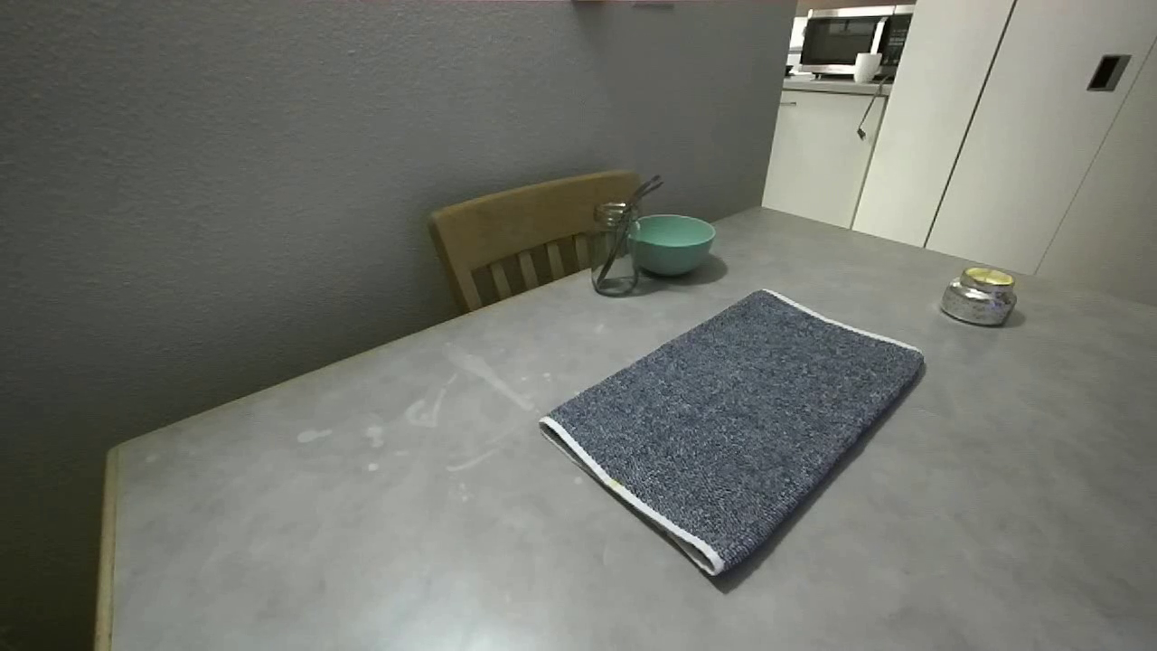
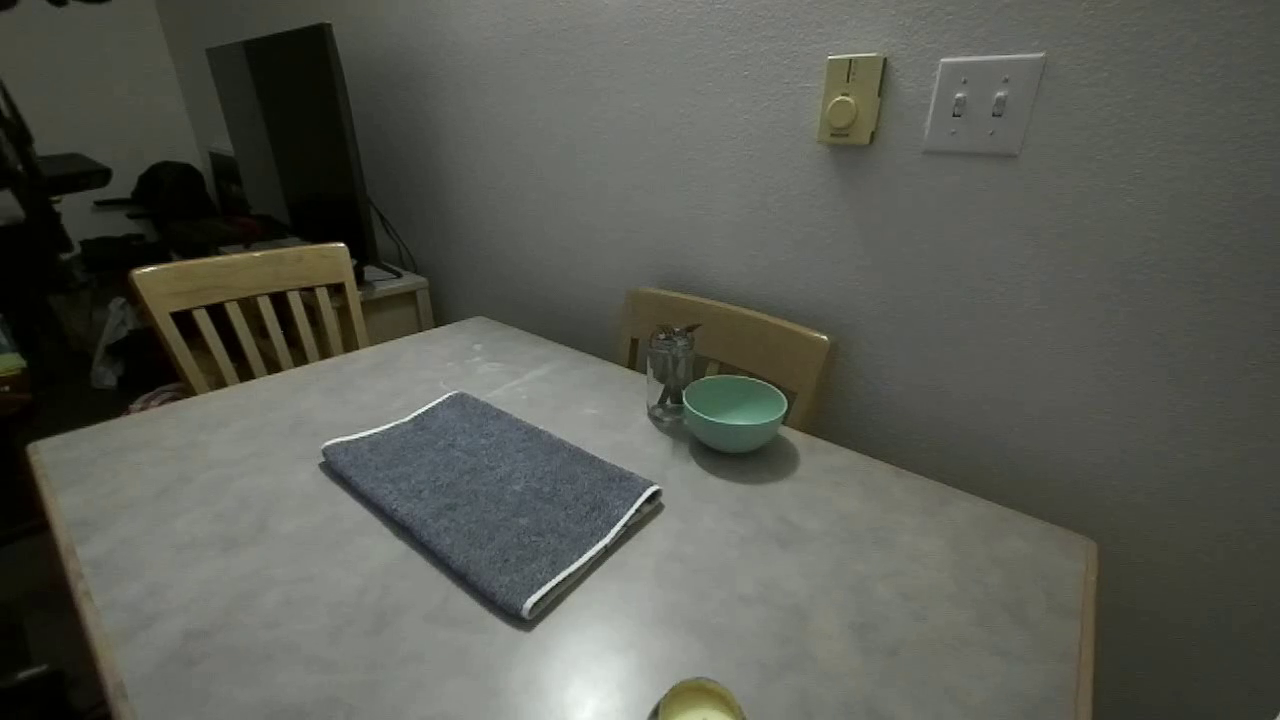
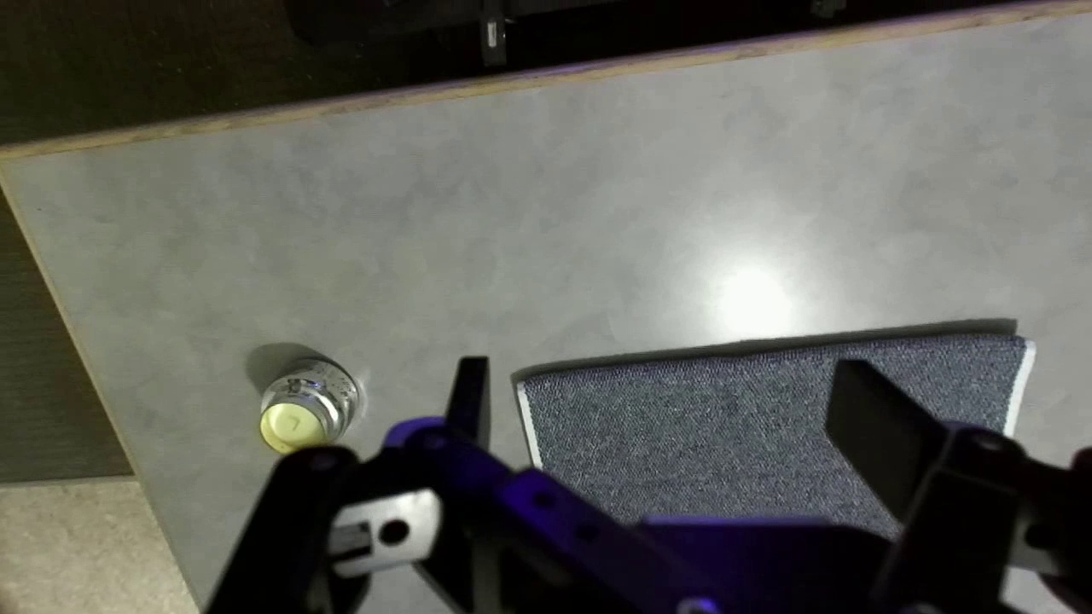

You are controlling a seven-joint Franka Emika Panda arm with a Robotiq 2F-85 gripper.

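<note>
My gripper stands wide open in the wrist view, nothing between its dark fingers. It is over the folded blue-grey towel, apparently above it and not touching. The white-edged towel lies flat on the table in both exterior views, where the gripper does not appear. Left of the fingers in the wrist view is a silver candle jar with yellow wax; an exterior view shows this candle upright. A mint-green bowl sits beside a glass jar holding metal utensils.
The grey table has a wooden edge. Wooden chairs stand along its sides, one just behind the bowl and jar. A grey wall rises behind. Beyond are a television and a microwave.
</note>
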